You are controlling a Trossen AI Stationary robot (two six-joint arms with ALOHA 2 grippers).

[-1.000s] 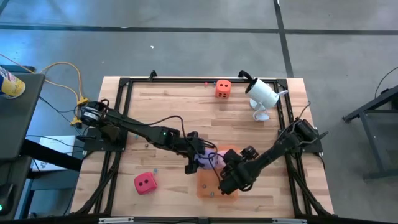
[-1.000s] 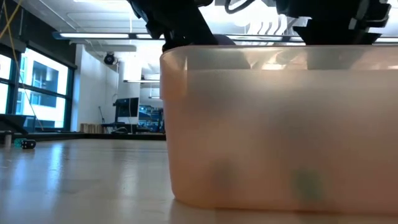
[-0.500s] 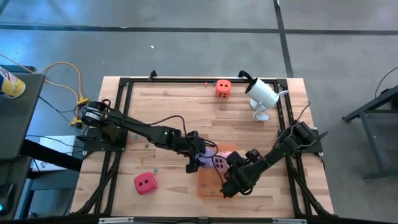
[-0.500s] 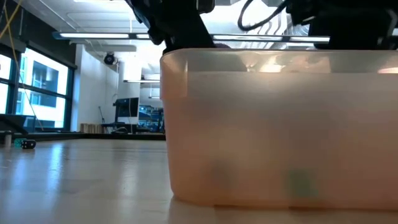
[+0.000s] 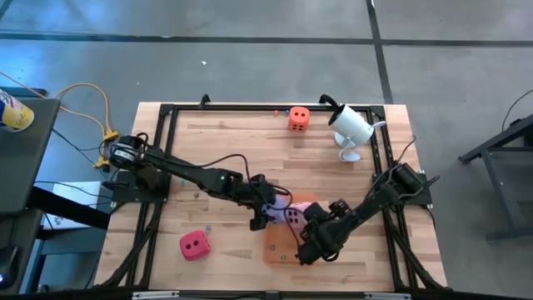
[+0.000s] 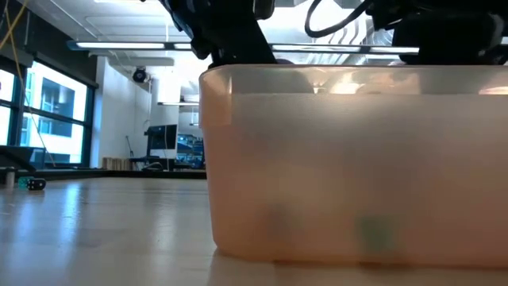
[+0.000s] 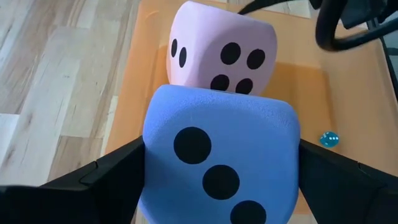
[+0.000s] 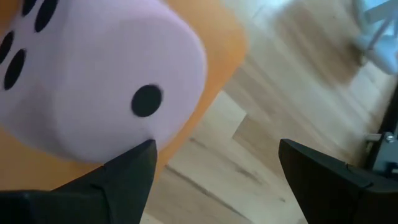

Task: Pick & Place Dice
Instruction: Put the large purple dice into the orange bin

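Observation:
The purple die [image 7: 217, 168] sits between the fingers of my left gripper [image 5: 268, 217] over the translucent orange container [image 5: 281, 248]. The pink die [image 7: 221, 50] lies just beyond it inside the container. My right gripper [image 5: 310, 243] is open over the container's near right part. The pink die [image 8: 93, 81] is beside one of its fingers, not between them. The red die [image 5: 194, 245] rests on the table at the near left. The orange die [image 5: 299, 118] rests near the far edge. My left gripper has the purple die's two opposite side faces [image 7: 152, 162] between its two fingers. The fingers slant down from the table's left. The three-pip face is turned up toward the wrist. The die hides its own underside, so whether it rests on the container floor does not show. My right gripper's one fingertip [image 8: 134, 165] stands at the pink die's lower corner; whether it touches, I cannot tell.
A white camera [image 5: 350, 127] stands at the far right corner. A tiny teal die [image 7: 329, 139] lies on the container floor. The container wall [image 6: 349, 159] fills the right part of the low view. Black frame rails [image 5: 162, 167] run along the table's sides.
The pink die, mostly covered by my right gripper a second ago, now shows clear of it in the container beside the purple die. My right gripper has drawn slightly toward the near edge.

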